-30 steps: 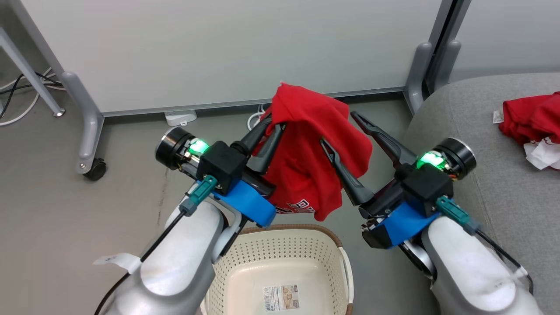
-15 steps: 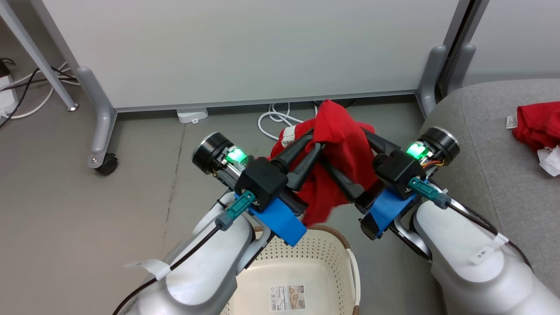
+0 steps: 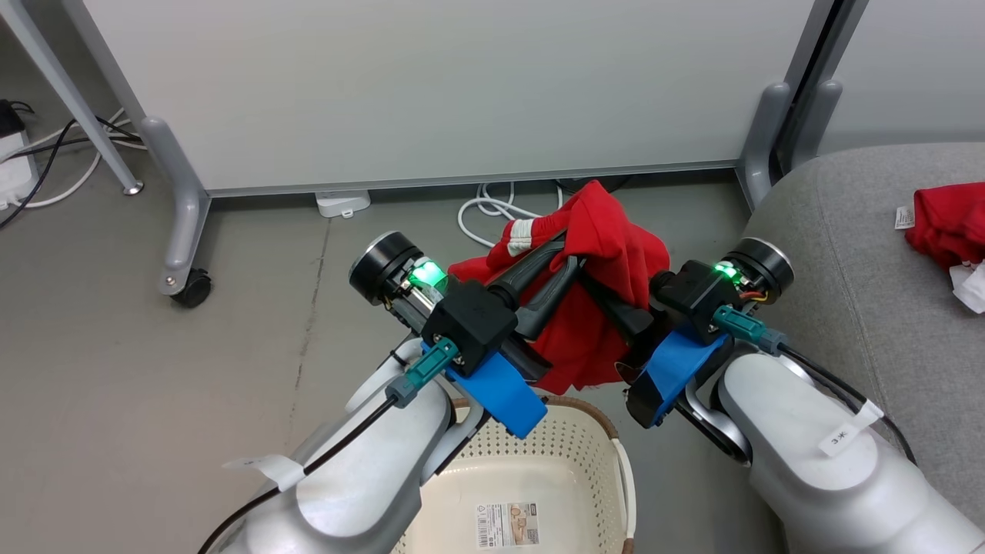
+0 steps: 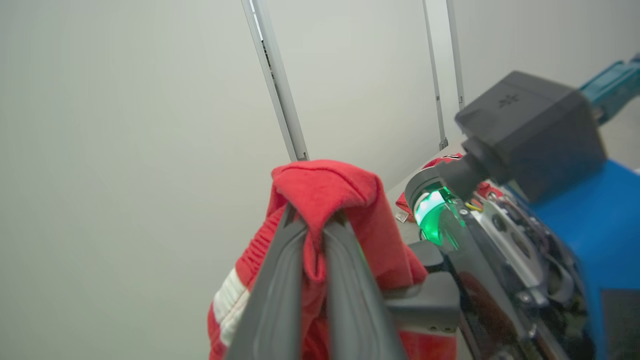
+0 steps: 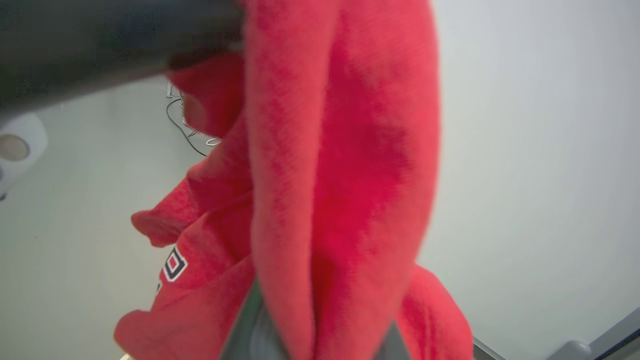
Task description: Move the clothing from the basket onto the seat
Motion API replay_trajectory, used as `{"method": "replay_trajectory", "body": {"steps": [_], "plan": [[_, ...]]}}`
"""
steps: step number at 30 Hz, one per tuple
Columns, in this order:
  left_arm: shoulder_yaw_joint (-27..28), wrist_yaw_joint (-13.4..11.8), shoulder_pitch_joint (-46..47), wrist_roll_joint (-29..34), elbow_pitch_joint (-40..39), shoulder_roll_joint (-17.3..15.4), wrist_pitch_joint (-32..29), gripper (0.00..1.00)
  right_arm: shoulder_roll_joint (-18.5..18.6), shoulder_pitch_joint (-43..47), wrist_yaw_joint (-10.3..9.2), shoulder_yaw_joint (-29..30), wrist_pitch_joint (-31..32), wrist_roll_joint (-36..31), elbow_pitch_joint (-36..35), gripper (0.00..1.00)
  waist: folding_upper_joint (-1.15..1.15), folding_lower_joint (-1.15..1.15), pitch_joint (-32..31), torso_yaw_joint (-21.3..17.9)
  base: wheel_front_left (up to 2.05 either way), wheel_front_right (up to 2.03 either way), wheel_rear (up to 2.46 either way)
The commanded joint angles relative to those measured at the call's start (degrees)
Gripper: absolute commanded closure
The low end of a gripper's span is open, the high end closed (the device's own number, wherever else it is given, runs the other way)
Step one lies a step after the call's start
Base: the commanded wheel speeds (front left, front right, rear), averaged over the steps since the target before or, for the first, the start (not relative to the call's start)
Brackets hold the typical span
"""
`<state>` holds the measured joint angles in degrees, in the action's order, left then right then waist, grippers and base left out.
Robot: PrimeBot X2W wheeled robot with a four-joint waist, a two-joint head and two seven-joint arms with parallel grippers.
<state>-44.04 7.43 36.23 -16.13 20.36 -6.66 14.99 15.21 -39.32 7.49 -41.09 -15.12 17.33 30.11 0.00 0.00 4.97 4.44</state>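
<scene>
The right gripper point(image 3: 604, 296) was spread wide and has now clamped on the clothing point(image 3: 616, 246), which the left gripper point(image 3: 571, 254) pinches too, up over the basket point(image 3: 539, 438), ready to go to the seat point(image 3: 846, 254)

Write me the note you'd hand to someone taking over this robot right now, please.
Left gripper: shut on the red garment, lifted clear of the basket.
Right gripper: shut on the same garment.
Seat: to the robot's right, with a second red garment lying on it.
Done: one garment on the seat; no clothing in the visible part of the basket.
To do: carry the held garment right and release it on the seat.
</scene>
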Motion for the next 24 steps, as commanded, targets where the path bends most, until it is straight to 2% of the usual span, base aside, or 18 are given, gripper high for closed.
{"method": "replay_trajectory", "body": {"steps": [1,11,12,13,24], "plan": [[0.20,0.02,0.49,-0.16,0.07,-0.19,0.29,1.00,0.28,0.35,0.01,-0.03,-0.04,0.56,-0.37,1.00,0.00,0.00,-0.05,-0.09,0.00,0.00,0.00],[0.84,-0.11,0.12,0.27,0.58,-0.10,0.28,1.00,0.44,1.22,0.01,0.55,-0.04,1.15,-0.99,1.00,0.00,0.00,-0.19,-0.27,0.00,0.00,0.00],[0.97,-0.10,0.03,0.56,0.78,-0.07,0.28,0.30,0.42,1.23,0.01,0.65,-0.04,1.12,-1.03,1.00,0.00,0.00,-0.20,-0.28,0.00,0.00,0.00],[1.13,-0.10,-0.12,0.52,0.94,0.04,0.27,0.00,0.42,1.28,0.01,0.77,-0.04,1.10,-1.08,1.00,0.00,0.00,-0.20,-0.29,0.00,0.00,0.00],[1.50,-0.04,-1.01,1.61,1.61,0.18,0.26,0.00,0.44,3.23,0.01,5.47,-0.05,0.49,-1.67,1.00,0.00,0.00,0.42,-0.41,0.00,0.00,0.00]]}}
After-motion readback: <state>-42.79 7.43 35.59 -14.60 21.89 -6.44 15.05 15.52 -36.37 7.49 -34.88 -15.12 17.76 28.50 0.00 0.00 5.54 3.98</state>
